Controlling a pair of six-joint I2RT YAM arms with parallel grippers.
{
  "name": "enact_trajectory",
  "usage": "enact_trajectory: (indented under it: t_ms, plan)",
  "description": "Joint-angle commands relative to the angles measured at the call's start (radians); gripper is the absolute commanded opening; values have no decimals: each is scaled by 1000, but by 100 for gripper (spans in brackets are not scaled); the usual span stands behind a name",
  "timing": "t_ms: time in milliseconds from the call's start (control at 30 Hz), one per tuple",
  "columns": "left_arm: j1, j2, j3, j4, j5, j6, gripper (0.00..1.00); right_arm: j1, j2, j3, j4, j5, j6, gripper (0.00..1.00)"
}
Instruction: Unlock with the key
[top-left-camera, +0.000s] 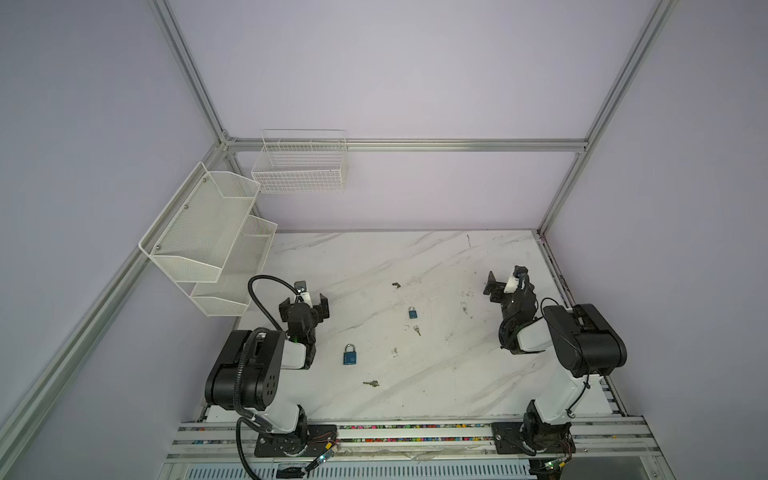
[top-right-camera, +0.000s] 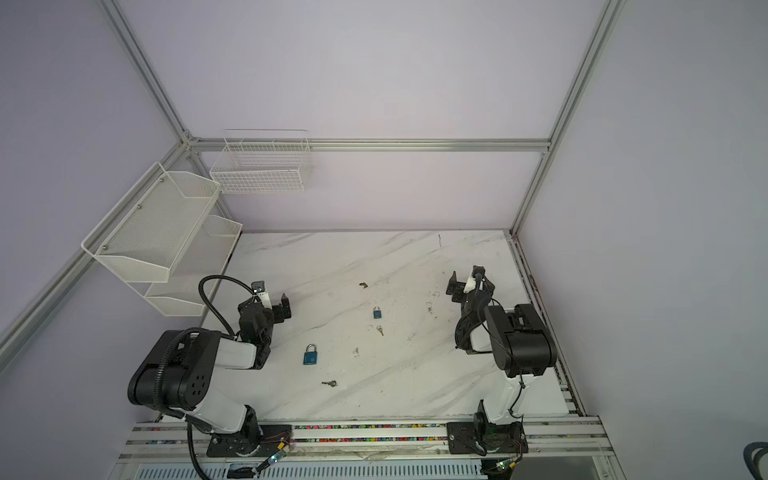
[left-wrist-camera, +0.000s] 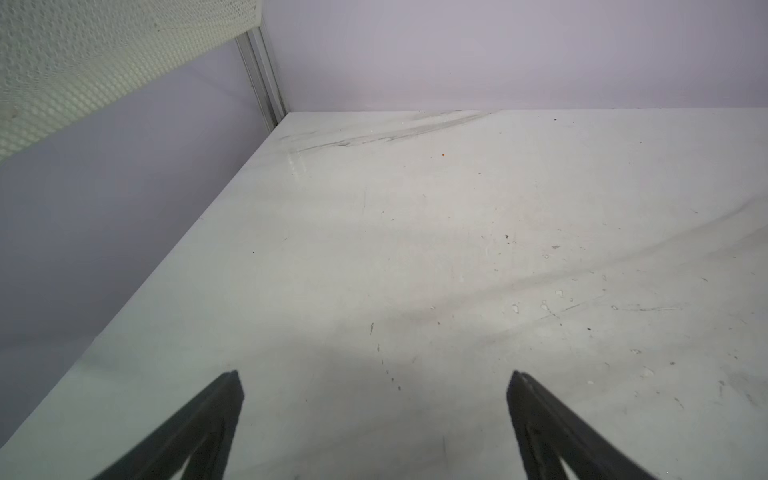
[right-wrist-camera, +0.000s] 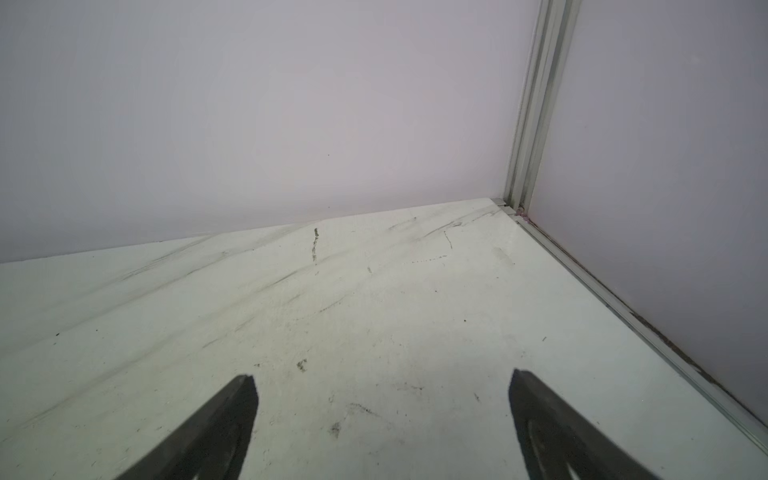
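Padlock (top-left-camera: 350, 354) & key (top-left-camera: 371, 383) untouched on table (top-left-camera: 457, 374); L gripper (left-wrist-camera: 376, 374), R gripper (right-wrist-camera: 383, 374) wide open, empty.

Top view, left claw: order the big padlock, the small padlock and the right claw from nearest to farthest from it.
1. Big padlock, just right of the left claw, toward the front.
2. Small padlock, mid-table.
3. Right claw, far right side.
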Motion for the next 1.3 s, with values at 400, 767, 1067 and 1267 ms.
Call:
enact_trajectory:
  t_ms: [400,767,1067,1267]
  plan:
    - [4,-11,22,60,4,17,100,4,-10,5,47,-9,-19,97]
    - [6,-12,22,60,5,15,100,5,-10,4,46,-11,-17,97]
    - [6,-10,22,61,6,15,100,5,-10,5,48,-12,-18,97]
    - [5,-13,20,60,5,15,100,5,-11,4,50,-14,-19,97]
